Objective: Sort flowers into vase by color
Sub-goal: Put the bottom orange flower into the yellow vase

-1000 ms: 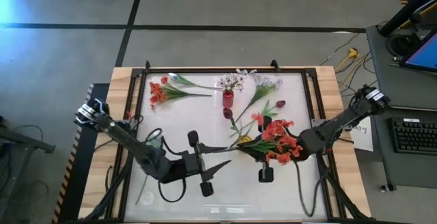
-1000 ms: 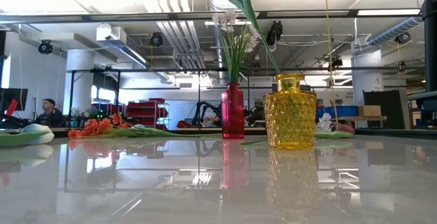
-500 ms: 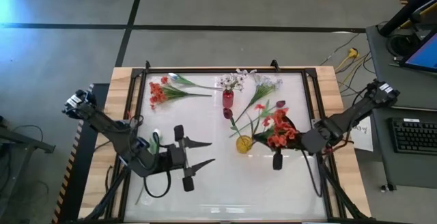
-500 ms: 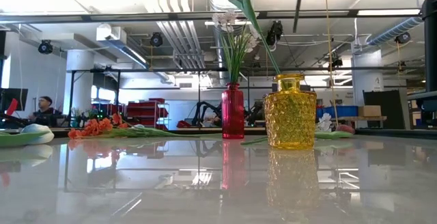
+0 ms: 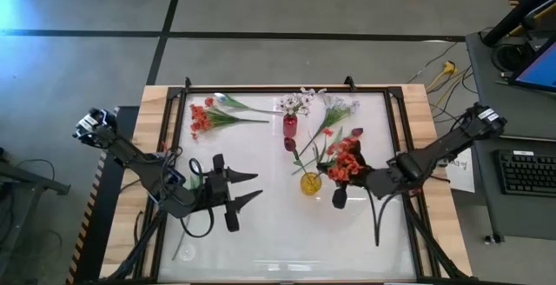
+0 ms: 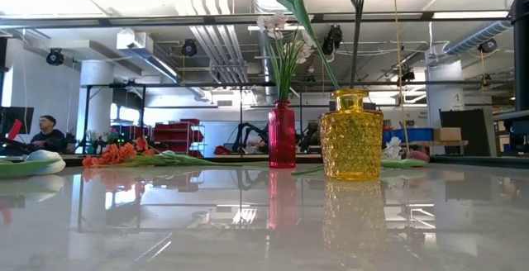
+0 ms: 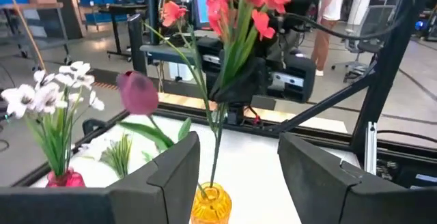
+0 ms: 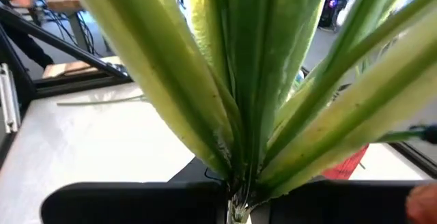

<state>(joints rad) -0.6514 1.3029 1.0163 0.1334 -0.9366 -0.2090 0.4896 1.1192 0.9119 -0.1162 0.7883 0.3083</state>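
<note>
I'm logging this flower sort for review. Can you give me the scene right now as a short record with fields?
right gripper: shut on the red-orange flowers, stem at the yellow vase's mouth
left gripper: open, empty, over the table's left half
yellow vase: already holds a dark red tulip
red vase: holds white sprays
lying on table: orange flowers

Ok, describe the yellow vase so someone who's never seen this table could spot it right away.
Start at the white table between the two arms and look near its middle. The yellow vase stands there, squat, bumpy amber glass, with a dark red tulip already in it. Its neighbour, the red vase, is slimmer and ribbed, and holds small white blossoms.
</note>
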